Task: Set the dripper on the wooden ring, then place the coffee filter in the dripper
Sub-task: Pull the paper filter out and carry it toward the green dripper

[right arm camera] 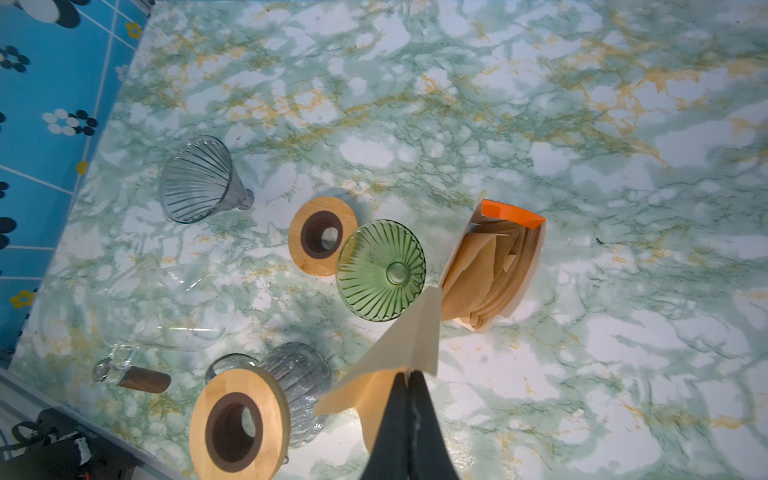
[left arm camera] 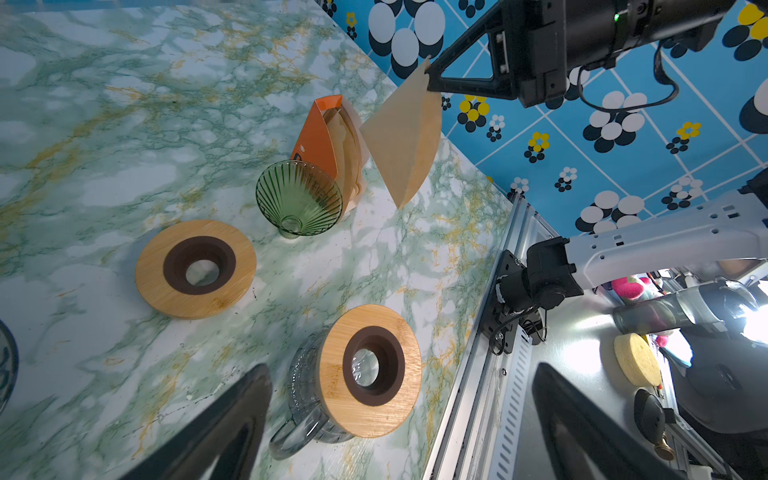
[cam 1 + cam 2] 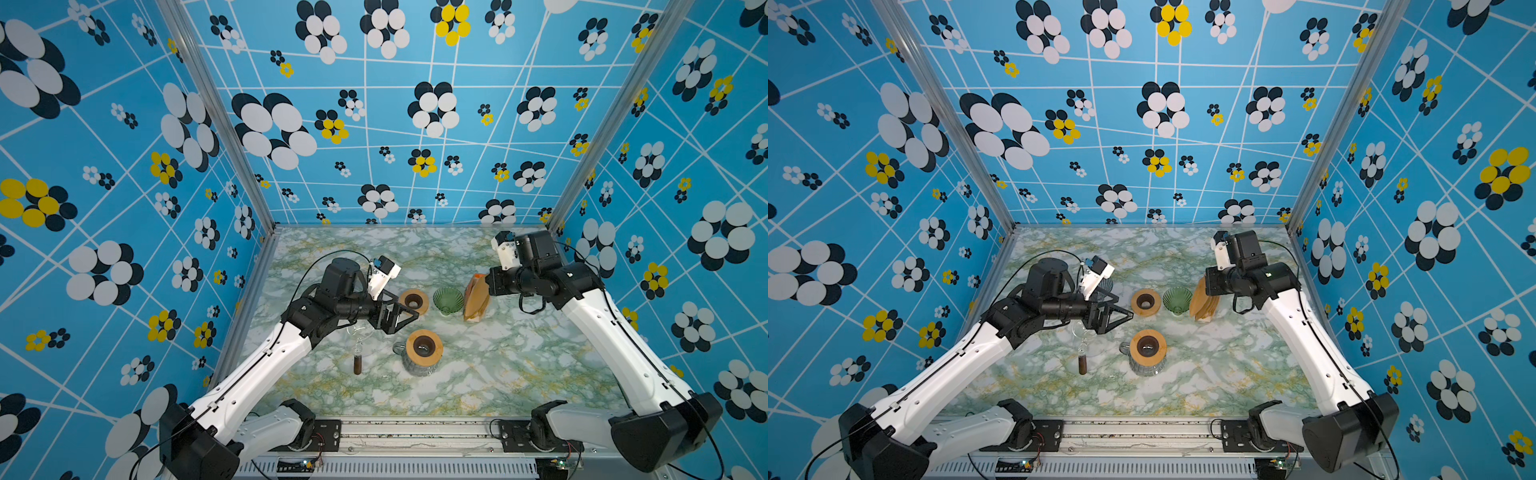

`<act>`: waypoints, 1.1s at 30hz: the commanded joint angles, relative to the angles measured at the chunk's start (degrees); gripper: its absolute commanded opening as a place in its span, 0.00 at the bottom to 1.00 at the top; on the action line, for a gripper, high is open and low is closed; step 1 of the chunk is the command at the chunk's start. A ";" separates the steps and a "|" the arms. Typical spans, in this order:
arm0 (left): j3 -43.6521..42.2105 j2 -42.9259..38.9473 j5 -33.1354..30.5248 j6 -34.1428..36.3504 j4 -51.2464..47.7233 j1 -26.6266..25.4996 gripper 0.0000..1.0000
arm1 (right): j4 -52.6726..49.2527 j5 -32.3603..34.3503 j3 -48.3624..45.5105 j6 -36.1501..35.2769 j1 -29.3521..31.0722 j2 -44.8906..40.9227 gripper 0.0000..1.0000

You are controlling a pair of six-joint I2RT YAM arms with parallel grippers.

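Right end effector (image 1: 407,376) — jaws pinched shut on a corner of one folded coffee filter (image 1: 399,345), held off the surface (image 1: 623,374), long axis running from the grip toward the empty green dripper (image 1: 380,270). Orange box (image 1: 513,218) beside that dripper holds stacked filters. One clear dripper (image 1: 197,178) lies sideways; two wooden rings (image 1: 322,235) — one caps a glass jug (image 1: 299,374). Left end effector (image 3: 405,322) gapes wide, empty.

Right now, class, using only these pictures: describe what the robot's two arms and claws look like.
The left arm and right arm have long white links with black joints and wrists. Thin black cables loop alongside. The left claw and right claw are black, triangular and tapering.
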 commanded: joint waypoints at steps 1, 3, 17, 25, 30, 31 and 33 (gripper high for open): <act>-0.41 0.27 0.61 -0.06 0.16 -0.35 0.99 | 2.21 1.22 2.06 -1.82 -1.21 2.35 0.01; -0.39 0.43 0.47 0.10 0.01 -0.47 0.99 | 2.76 1.18 2.59 -2.32 -1.74 3.97 0.01; -0.12 0.52 -0.18 0.67 -0.81 -0.75 0.99 | 5.77 0.95 3.48 -3.45 -3.70 11.80 0.01; -0.03 0.68 -0.45 0.92 -1.31 -0.84 0.99 | 6.63 2.57 1.46 -3.06 -4.22 13.16 0.01; 0.01 0.93 -0.74 1.01 -1.61 -0.84 0.99 | 6.70 4.52 0.67 -3.32 -4.31 14.76 0.01; 0.01 0.87 -0.72 1.09 -1.55 -0.85 0.99 | 6.66 4.80 0.58 -3.35 -4.31 15.12 0.01; 0.03 0.90 -0.90 1.07 -1.69 -0.90 0.99 | 7.07 4.69 0.16 -3.33 -4.38 15.45 0.02</act>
